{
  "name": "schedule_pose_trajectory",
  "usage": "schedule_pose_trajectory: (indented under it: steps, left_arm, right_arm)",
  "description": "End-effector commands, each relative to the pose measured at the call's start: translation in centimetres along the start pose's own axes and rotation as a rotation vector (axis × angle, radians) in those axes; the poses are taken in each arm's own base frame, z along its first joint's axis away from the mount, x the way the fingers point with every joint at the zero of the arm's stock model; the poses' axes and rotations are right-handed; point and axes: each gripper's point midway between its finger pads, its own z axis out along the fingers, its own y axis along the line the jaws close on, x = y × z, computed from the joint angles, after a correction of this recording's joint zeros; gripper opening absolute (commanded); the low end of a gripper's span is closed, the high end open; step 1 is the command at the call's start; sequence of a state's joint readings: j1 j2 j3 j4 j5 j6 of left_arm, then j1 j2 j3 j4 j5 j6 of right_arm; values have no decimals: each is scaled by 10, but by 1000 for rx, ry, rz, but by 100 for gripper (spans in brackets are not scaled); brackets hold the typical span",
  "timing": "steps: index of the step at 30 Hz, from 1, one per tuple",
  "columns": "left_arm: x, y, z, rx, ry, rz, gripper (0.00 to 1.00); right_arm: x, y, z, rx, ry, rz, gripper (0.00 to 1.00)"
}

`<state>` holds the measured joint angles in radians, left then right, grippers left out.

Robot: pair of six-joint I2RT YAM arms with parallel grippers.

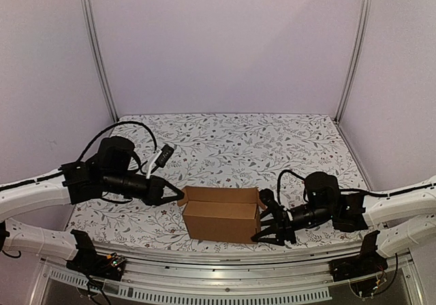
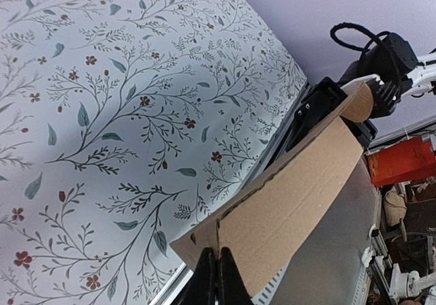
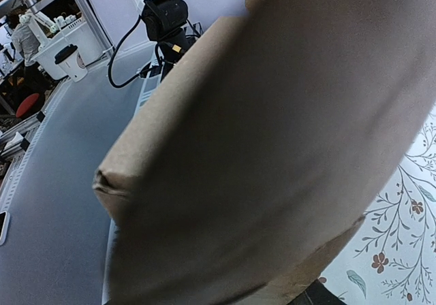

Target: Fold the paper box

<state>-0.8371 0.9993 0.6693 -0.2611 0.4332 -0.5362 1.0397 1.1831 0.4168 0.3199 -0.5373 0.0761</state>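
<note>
Brown plain cardboard, the paper box (image 1: 221, 218) is held in the air at lower centre of the top view above the floral tablecloth (image 1: 272, 141), near the bottom edge of the table. It is an oblong carton with its top open, the long flap on the upper side rising and a small flap sticking up at its right end. No print is showing on any face (corrugation lines only, in the left wrist view). The left gripper (image 1: 180, 195) is reaching in from the left, fingers (image 2: 216, 278) pressed together and pinching the flap at the box's upper left corner. The right gripper (image 1: 264, 227) is at the box's right end, fingers looking spread and touching the end wall. Cardboard is filling most of the right wrist view.
</note>
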Motion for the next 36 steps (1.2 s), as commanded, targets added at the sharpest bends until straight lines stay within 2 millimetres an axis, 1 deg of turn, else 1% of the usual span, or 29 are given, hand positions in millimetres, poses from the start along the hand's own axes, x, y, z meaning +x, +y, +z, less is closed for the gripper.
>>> schedule_pose_trajectory:
  steps: [1,7,13,17,20,24,25,27,31,32,33,34,36]
  left_arm:
    - [-6,-29,2,102,20,4,0]
    - [-7,-29,11,99,38,-50,0]
    - [-3,-13,26,40,46,-82,0]
    - [-4,-2,29,-18,25,-66,0]
    - [-2,8,31,-62,12,-37,0]
    - [2,13,35,-61,-11,-3,0]
    - [3,14,36,-61,-17,4,0]
    - [5,18,38,-62,-32,20,0]
    - [14,29,39,-93,-44,39,0]
    - [16,32,38,-102,-43,40,0]
    - [11,30,38,-94,-71,52,0]
    - [11,32,38,-97,-82,55,0]
    - [17,35,38,-96,-87,48,0]
  right_arm:
    - [-12,-7,-3,45,-50,-42,23]
    - [-13,-16,-5,102,-60,-59,22]
    - [-19,-29,-1,204,-87,-110,21]
    - [-20,-36,6,257,-112,-128,20]
    - [-16,-44,12,294,-127,-134,19]
    - [-16,-53,17,334,-164,-181,19]
    - [-13,-55,20,340,-160,-180,19]
    - [-11,-59,23,357,-170,-186,19]
    - [-4,-67,28,378,-179,-190,19]
    - [1,-69,31,379,-170,-186,19]
    - [4,-70,32,380,-169,-182,19]
    - [5,-71,33,380,-170,-179,19]
    - [10,-74,35,388,-171,-170,19]
